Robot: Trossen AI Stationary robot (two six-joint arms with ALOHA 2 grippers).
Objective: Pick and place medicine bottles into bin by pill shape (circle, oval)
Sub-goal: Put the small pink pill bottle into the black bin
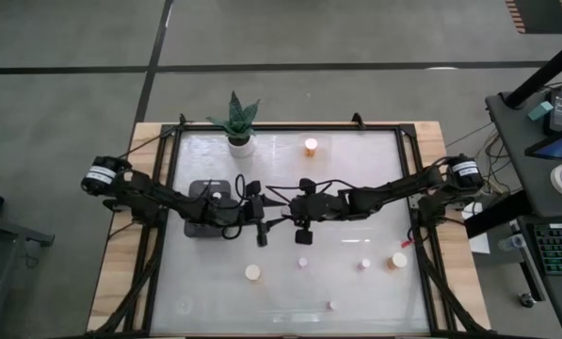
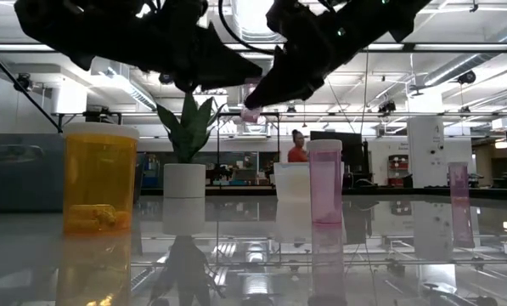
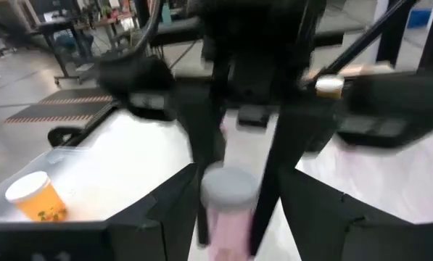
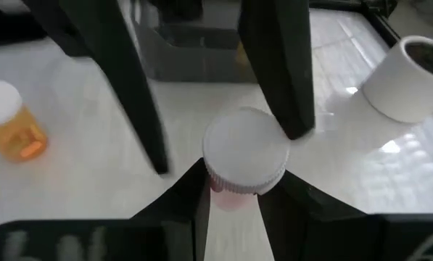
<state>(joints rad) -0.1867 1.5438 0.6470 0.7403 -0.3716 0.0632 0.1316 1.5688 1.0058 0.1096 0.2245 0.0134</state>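
While gripped by the right gripper, pink bottle [image 4: 245, 156] aloft beside dark bin [image 1: 205, 205], plant pot [image 1: 240, 143] beyond.

No text, label, brand, number or sign is showing legibly in any of the views. The bottles are showing no readable print, and the screens and equipment in the room beyond the table are appearing too small and blurred to make out any lettering.
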